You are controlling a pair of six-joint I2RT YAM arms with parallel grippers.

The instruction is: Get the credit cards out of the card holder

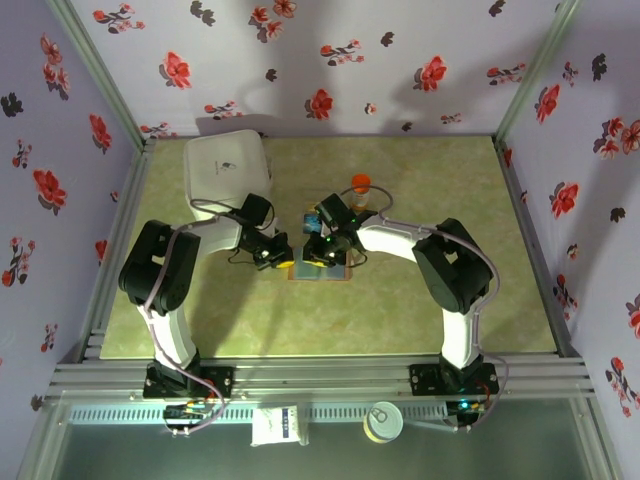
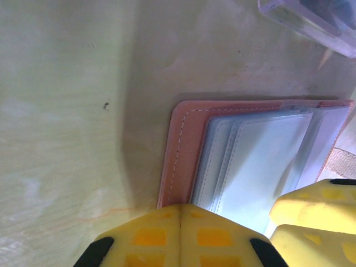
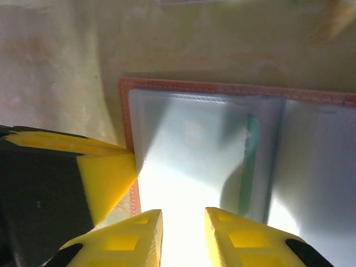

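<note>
- open brown leather-like bifold card holder [image 3: 167,84] lies flat, blue-grey sleeves up, mid pale green bench [image 1: 420,315], under both wrists.
- left pincer [image 2: 181,239]: pressed together, nothing in it, tip at the holder's brown rim on its own side and seemingly touching. My guess is it's a hold-down.
- right pincer [image 3: 183,233]: narrowly spread, low over the nearer panel's sleeve. Glare in the gap, nothing visibly pinched.
- teal credit card [image 3: 253,161]: thin edge showing in the sleeve by the fold, not out yet.
- risk: right pads catch sleeve film instead of card, so the whole holder lifts or drags.
- risk: left tip sits at the very rim, so it could slip off and lose the hold-down.
- risk: pincers nearly touching, so a knock is likely if either shifts.
- views: right wrist shows the card edge. Left wrist shows stacked sleeves and a clear plastic box [image 2: 311,22] near the far rim. Top view gives the layout.
</note>
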